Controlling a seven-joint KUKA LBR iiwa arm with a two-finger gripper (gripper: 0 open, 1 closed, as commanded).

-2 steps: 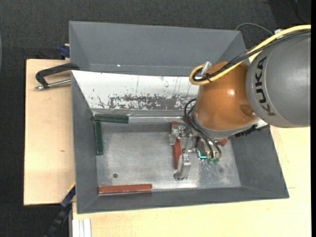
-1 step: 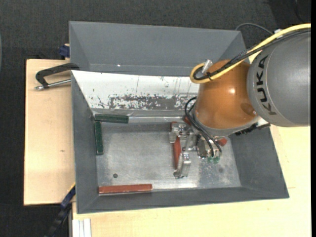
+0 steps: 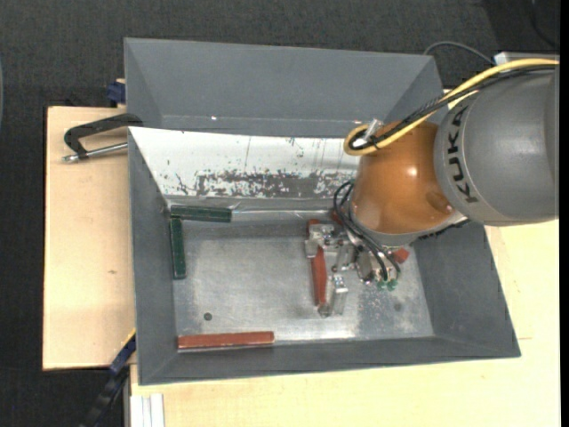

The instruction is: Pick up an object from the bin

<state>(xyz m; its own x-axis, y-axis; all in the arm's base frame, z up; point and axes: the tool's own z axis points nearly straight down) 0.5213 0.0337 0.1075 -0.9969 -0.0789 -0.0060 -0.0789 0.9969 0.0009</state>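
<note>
The gripper [image 3: 330,294] sits low over the bin [image 3: 267,87] floor, right of centre, below the arm's orange cover [image 3: 396,189]. A red stick [image 3: 317,278] lies there, running near to far, right against the gripper's left side. I cannot tell whether the tool is open, closed or gripping it (wrist hardware blocks the view). At far left, a green stick [image 3: 200,213] lies along the far wall. A second green stick [image 3: 178,247] runs nearward from its left end. A red bar [image 3: 225,339] lies along the near wall, left. All three are well apart from the gripper.
</note>
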